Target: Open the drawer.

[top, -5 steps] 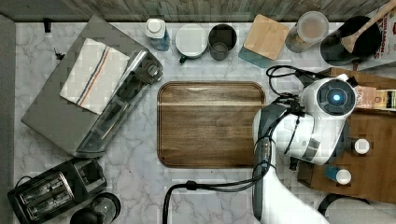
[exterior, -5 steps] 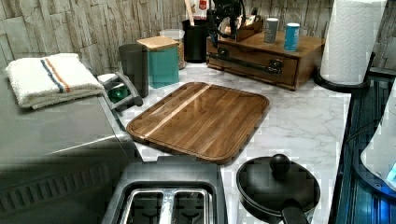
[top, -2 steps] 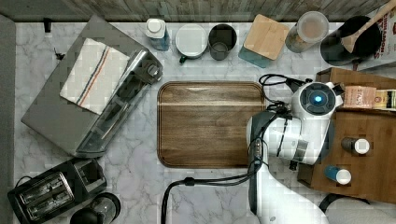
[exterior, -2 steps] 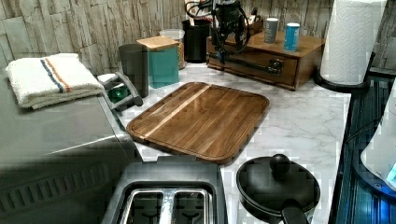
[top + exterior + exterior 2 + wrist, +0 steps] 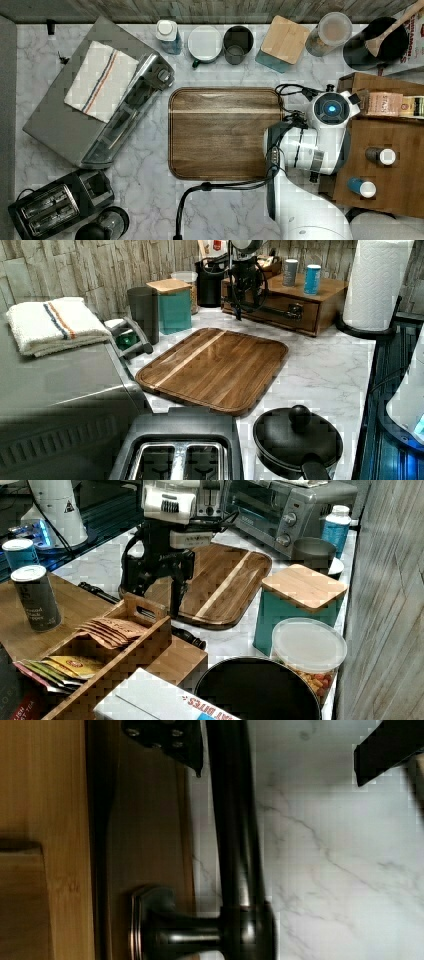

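The drawer (image 5: pixel 287 315) sits in the front of a wooden cabinet (image 5: pixel 330 290) at the left view's back right. Its long black bar handle (image 5: pixel 280 313) runs across the front. My gripper (image 5: pixel 248 310) hangs down at the handle's end toward the left view's left, open. In the wrist view the handle (image 5: pixel 235 845) passes between my two fingertips (image 5: pixel 165 742), one on the drawer (image 5: pixel 145 835) side, the other over the marble, and neither presses on the bar. In the right view the gripper (image 5: pixel 152 600) stands just over the handle (image 5: pixel 189 636). In the top view my wrist (image 5: pixel 330 107) covers the cabinet's front edge.
A dark wooden cutting board (image 5: pixel 225 132) lies right in front of the drawer. On the cabinet stand two cans (image 5: pixel 312 279) and a box of packets (image 5: pixel 110 645). A teal canister (image 5: pixel 174 305), a paper towel roll (image 5: pixel 377 282), a lidded pan (image 5: pixel 297 440) and a toaster (image 5: pixel 55 205) surround the board.
My arm has shifted toward the top view's left and the gripper has come down from above the cabinet to the handle. The drawer has not moved.
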### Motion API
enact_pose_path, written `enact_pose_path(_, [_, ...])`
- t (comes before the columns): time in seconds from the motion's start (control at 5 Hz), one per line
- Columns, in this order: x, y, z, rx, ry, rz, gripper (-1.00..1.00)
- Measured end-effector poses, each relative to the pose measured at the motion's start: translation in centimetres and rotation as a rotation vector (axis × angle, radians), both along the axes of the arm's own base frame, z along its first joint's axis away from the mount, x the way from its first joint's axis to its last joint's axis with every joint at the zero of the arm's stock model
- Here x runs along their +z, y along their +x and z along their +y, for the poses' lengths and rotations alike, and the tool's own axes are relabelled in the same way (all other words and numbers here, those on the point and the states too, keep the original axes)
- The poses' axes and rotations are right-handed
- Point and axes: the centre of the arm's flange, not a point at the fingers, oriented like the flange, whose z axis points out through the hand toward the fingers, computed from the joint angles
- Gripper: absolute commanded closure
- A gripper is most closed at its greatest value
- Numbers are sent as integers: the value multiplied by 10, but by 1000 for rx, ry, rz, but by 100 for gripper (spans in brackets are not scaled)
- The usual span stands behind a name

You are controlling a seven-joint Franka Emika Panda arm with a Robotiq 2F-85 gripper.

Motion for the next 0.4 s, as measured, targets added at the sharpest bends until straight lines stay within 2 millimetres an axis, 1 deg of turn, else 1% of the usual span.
enact_pose_path(0.2, [-9, -5, -1, -35, 1, -3, -100])
enact_pose_path(0.4, [-11, -9, 3, -35, 5, -32, -100])
